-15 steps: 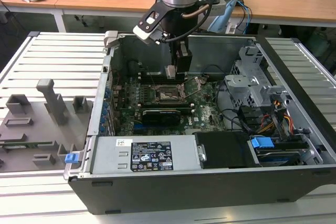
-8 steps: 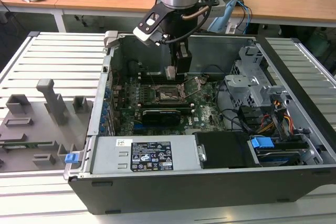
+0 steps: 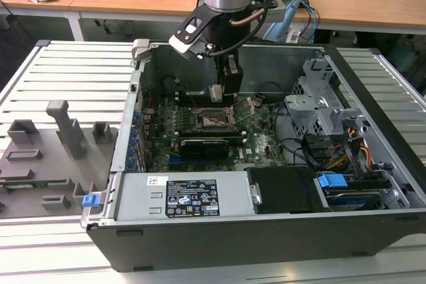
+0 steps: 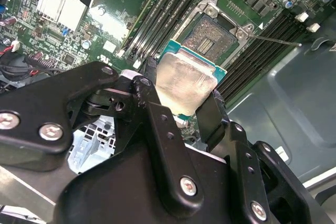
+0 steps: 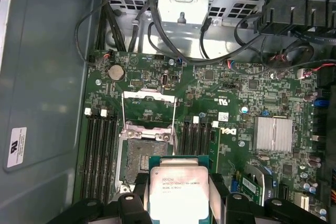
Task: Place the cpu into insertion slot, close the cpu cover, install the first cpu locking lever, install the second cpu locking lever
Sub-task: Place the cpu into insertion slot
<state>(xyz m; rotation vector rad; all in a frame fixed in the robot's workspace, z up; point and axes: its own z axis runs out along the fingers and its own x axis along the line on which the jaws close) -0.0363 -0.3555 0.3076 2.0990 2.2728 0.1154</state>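
My gripper (image 3: 220, 93) hangs inside the open computer case, shut on the cpu (image 4: 185, 83), a flat square chip with a silvery top and green edge, clamped between two black fingers (image 4: 211, 113). The cpu (image 5: 177, 188) hovers above the green board, just beside the insertion slot (image 5: 144, 157), and is not seated in it. The insertion slot (image 4: 211, 34) is uncovered and its dark pin field shows. The cpu cover (image 5: 148, 95) is swung open and stands at an angle beyond the slot. Two thin locking levers (image 5: 174, 113) stand released beside it.
Memory slots (image 5: 100, 150) flank the socket on both sides. A long black expansion card (image 3: 203, 144) and a silver heat sink (image 5: 273, 132) sit nearby. Cables (image 5: 157, 30) and a drive cage (image 3: 319, 108) stand on the exterior view's right; a grey fixture (image 3: 60, 131) lies left of the case.
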